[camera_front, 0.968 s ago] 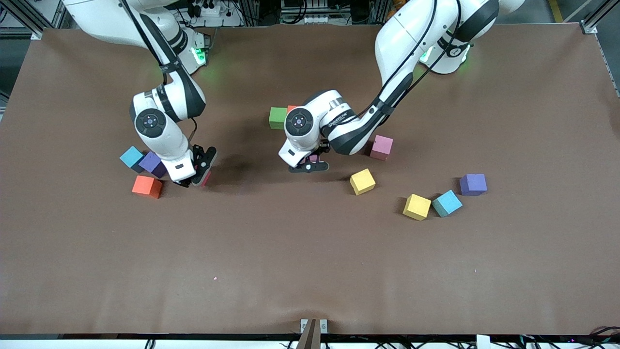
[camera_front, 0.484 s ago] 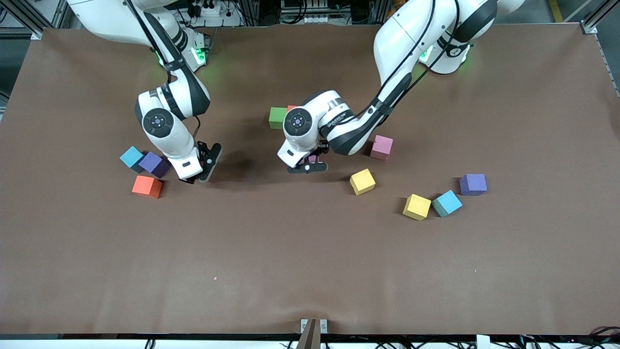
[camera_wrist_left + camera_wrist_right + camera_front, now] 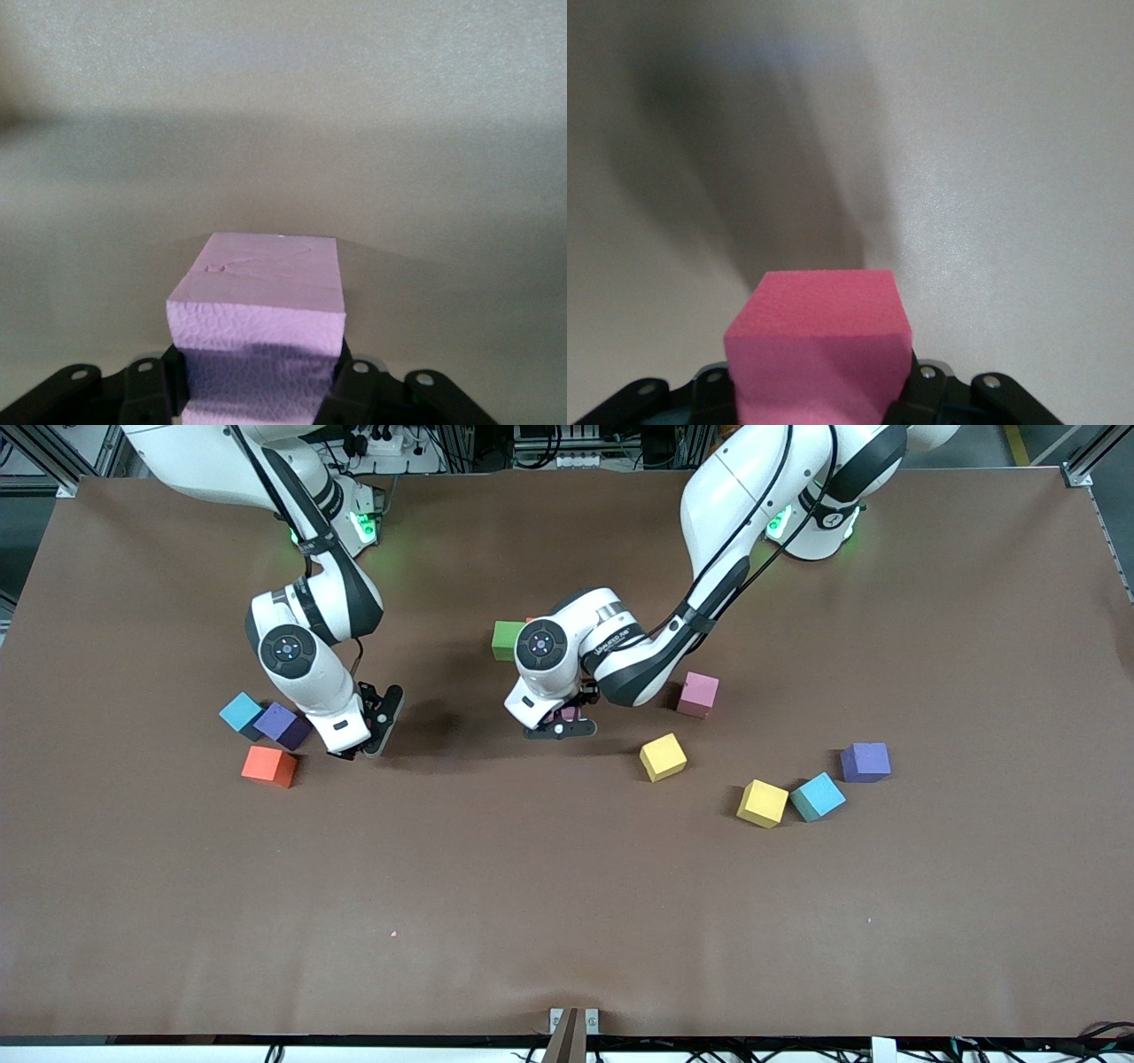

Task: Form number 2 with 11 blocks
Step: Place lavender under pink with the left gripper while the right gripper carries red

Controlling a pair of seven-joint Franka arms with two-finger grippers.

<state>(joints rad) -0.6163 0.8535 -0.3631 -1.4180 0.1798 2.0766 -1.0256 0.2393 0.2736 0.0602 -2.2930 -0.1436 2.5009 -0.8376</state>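
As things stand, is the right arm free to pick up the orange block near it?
Probably not yet. The right gripper is shut on a pink block, so its fingers are occupied. The orange block lies uncovered on the table close by, beside the purple block.

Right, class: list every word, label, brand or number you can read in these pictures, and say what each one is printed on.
Left arm: dark lettering along its white forearm, too small to read.
Blocks, such as the green one: plain faces, no print.
Both wrist views: no text.
So nothing here is readable.
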